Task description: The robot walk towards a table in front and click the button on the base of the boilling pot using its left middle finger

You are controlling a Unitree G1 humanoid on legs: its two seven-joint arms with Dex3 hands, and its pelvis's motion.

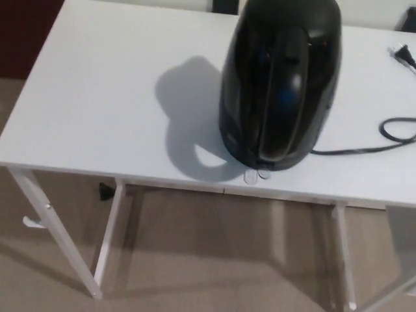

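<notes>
A glossy black pot (279,81), rounded like a dome with a broad handle running down its near face, stands on a smooth white table (97,110), right of centre and close to the near edge. Its polished shell catches pale reflections and throws a soft grey shadow (188,123) to the left across the matte tabletop. At the foot of the pot, on the near side, a small clear button (255,175) juts out from the base, just short of the table's edge. A thin black cord (364,148) leaves the pot's right side, curls into a loop near the right margin, and its plug (403,54) lies farther back on the table. The table rests on slim white metal legs (55,237) with angled braces, standing on plain beige carpet (195,260). A dark red panel (23,32) fills the far left corner. Neither robot hand shows from this high vantage, so nothing can be said of how either one is held.
</notes>
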